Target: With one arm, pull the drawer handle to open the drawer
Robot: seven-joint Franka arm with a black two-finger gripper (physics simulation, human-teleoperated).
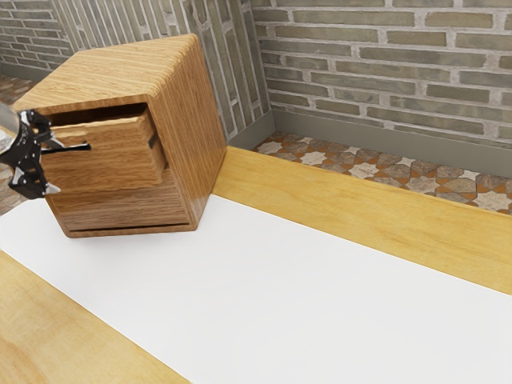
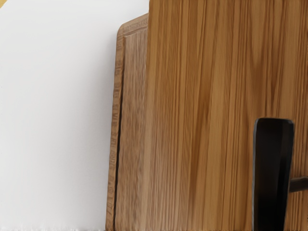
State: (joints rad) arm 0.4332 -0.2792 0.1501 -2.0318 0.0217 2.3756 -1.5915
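Note:
A wooden cabinet (image 1: 180, 120) stands at the back of the white tabletop, on the exterior view's left. Its upper drawer (image 1: 108, 152) is pulled partly out of the body, leaving a dark gap above it. A thin dark handle (image 1: 72, 147) sticks out of the drawer front. My black gripper (image 1: 38, 155) is at the exterior view's far left edge, right at the handle. Its fingers stand apart, one above and one below the handle. In the wrist view the handle (image 2: 273, 173) is a black bar close to my hand, in front of the wood-grain drawer front (image 2: 207, 110).
The lower drawer front (image 1: 120, 210) sits flush in the cabinet. The white tabletop (image 1: 264, 296) runs out to the exterior view's right, with wooden borders (image 1: 360, 212) on both sides. A brick wall (image 1: 384, 64) and a patterned floor lie behind.

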